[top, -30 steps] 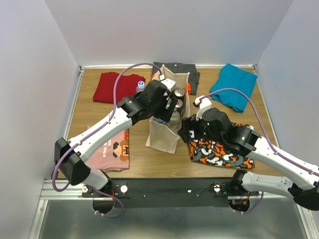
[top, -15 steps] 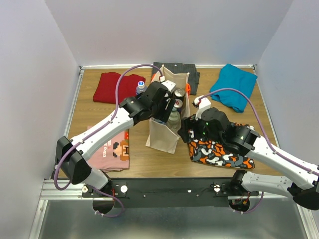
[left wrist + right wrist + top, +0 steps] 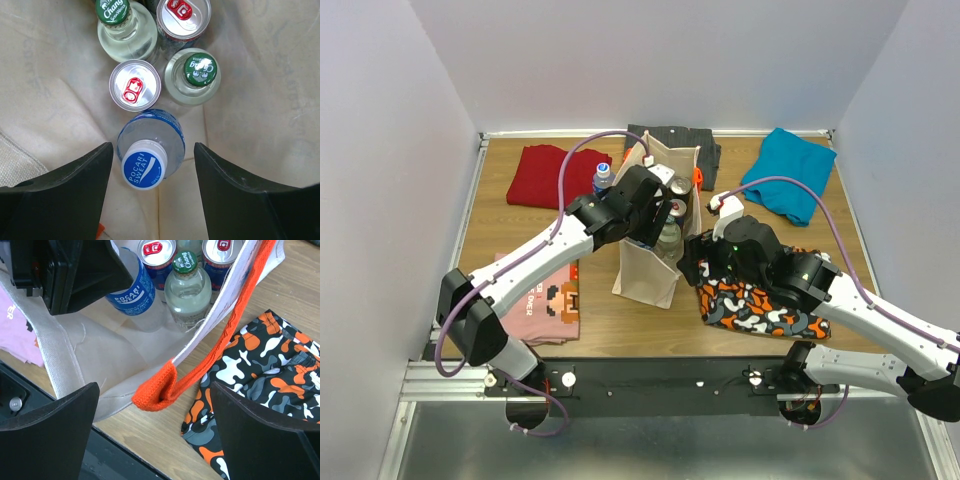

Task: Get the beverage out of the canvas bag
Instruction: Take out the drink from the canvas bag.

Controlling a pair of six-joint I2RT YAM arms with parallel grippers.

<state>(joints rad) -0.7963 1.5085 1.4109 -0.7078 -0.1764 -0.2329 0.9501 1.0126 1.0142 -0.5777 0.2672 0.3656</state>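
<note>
The canvas bag (image 3: 648,272) stood upright on the table (image 3: 600,320), mouth open. It held at least six drinks, all upright and packed together. A Pocari Sweat bottle (image 3: 150,137) with a blue-and-white cap stood nearest my left wrist camera. Just beyond it was a silver can (image 3: 135,91) with a red tab, and beside that can a green-capped Chang bottle (image 3: 194,77). A second Chang bottle (image 3: 125,31) and a second red-tab can (image 3: 183,17) stood deepest in that view. My left claw (image 3: 152,152) was lowered into the bag's mouth. Its jaws were apart, one finger on either side of the Pocari Sweat bottle, with a gap showing on both sides, so nothing was gripped. My right claw (image 3: 154,390) was at the bag's right side, outside it. Its jaws were spread wide and held nothing. The bag's orange handle (image 3: 200,365) hung over the rim between its fingers without touching either. A camouflage-print cloth (image 3: 260,375) lay flat against the bag's right side. One small bottle (image 3: 603,177) stood outside the bag, just off its far-left corner.
</note>
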